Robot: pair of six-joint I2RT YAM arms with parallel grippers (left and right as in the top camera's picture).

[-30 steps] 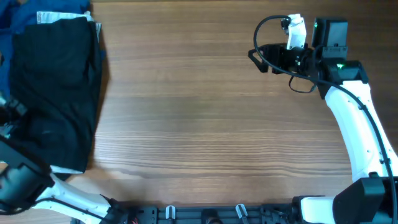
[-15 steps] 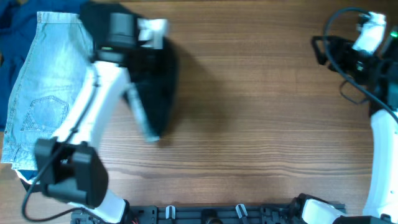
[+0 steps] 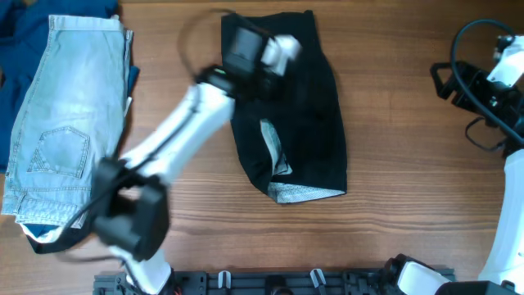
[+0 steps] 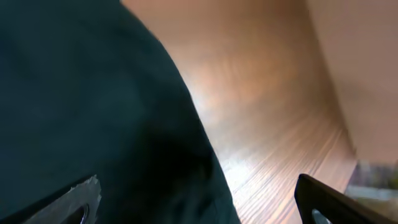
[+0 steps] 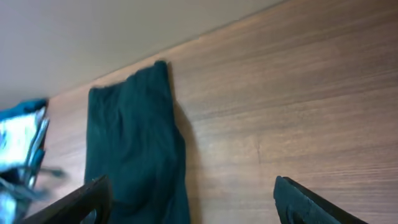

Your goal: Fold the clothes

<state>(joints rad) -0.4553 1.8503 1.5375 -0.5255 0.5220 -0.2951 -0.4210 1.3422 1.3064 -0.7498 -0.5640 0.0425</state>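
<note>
The clothes, a pair of black shorts [image 3: 303, 98], lie spread in the middle of the table with pale lining [image 3: 304, 192] showing at the near hem. My left gripper [image 3: 270, 65] hovers over the middle of their far half. In the left wrist view its fingers stand wide apart, open, with black cloth [image 4: 93, 106] beneath them. At the table's right edge, well clear of the shorts, my right gripper [image 3: 440, 82] is open and empty. In the right wrist view, the right gripper [image 5: 196, 205] looks across bare wood at the shorts [image 5: 134, 137].
Light-blue denim shorts [image 3: 65, 123] lie at the far left of the table, over a dark blue cloth [image 3: 16, 29]. The left arm [image 3: 164, 139] stretches diagonally from the near left corner. Bare wood [image 3: 393, 164] lies between the black shorts and the right arm.
The left arm swung right, carrying the black shorts off the left pile to the table's middle, and its jaws opened. The denim shorts are uncovered. The right arm drew back to the right.
</note>
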